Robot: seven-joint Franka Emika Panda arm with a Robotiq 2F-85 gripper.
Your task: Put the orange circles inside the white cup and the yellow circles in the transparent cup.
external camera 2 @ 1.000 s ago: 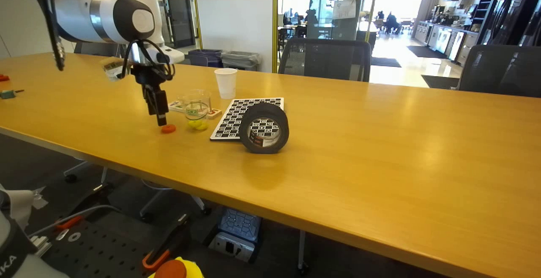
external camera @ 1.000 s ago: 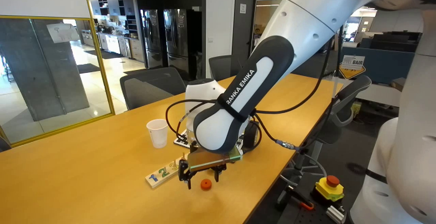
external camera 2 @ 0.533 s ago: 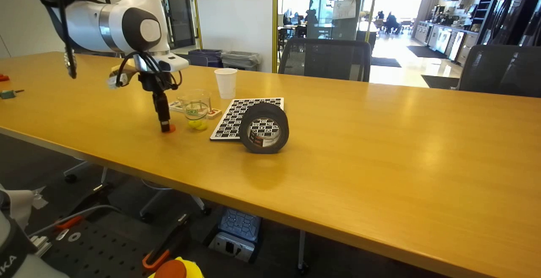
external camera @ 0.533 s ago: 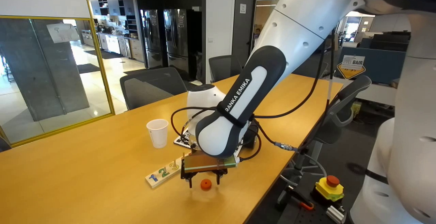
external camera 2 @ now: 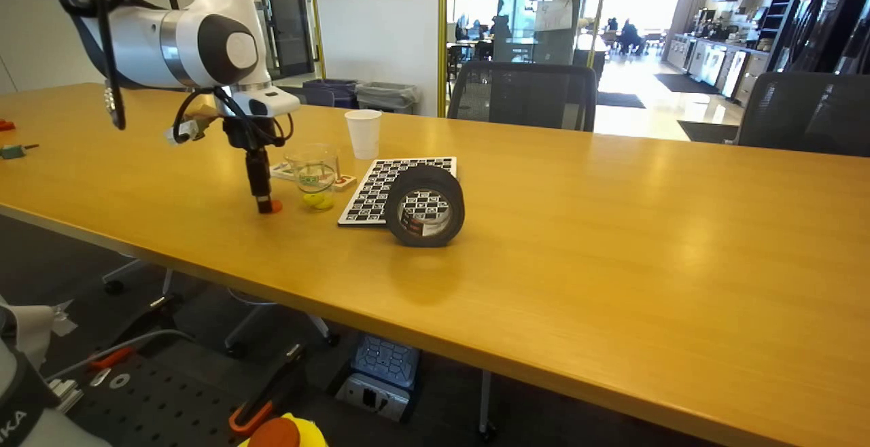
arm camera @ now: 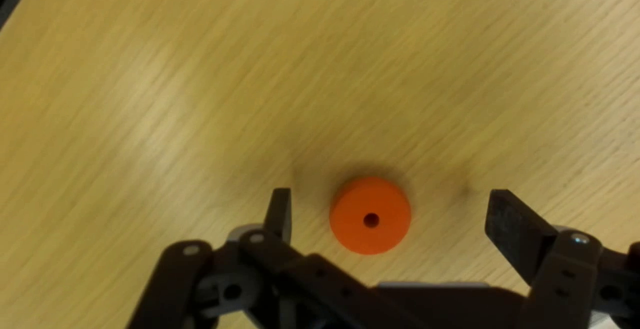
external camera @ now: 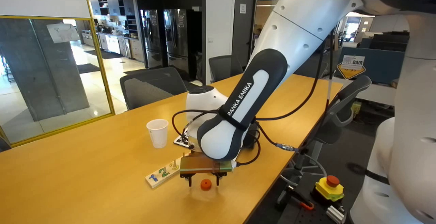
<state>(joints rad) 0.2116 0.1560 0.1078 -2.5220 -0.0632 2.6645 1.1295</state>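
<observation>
An orange disc [external camera: 206, 184] lies flat on the table; it also shows in an exterior view [external camera 2: 276, 206] and in the wrist view [arm camera: 370, 219]. My gripper [arm camera: 390, 196] is open, with its fingers on either side of the disc and apart from it, the disc nearer the left finger. It is low over the table in both exterior views [external camera: 204, 185] [external camera 2: 264, 206]. The white cup [external camera: 158, 133] stands upright, also seen here [external camera 2: 364, 136]. The transparent cup [external camera 2: 317, 165] stands beside the gripper, with yellow discs [external camera 2: 317, 201] showing at its bottom.
A wooden number board [external camera: 162, 173] lies beside the gripper. A checkered board [external camera 2: 370, 195] and an upright black tape roll [external camera 2: 425, 206] stand near the transparent cup. A green object [external camera 2: 13, 151] and an orange-red object [external camera 2: 5, 125] lie at the far left.
My gripper has come down and turned slightly level around the orange disc, then barely moved in the last half second. The fingers stay open. The disc and cups have not moved.
</observation>
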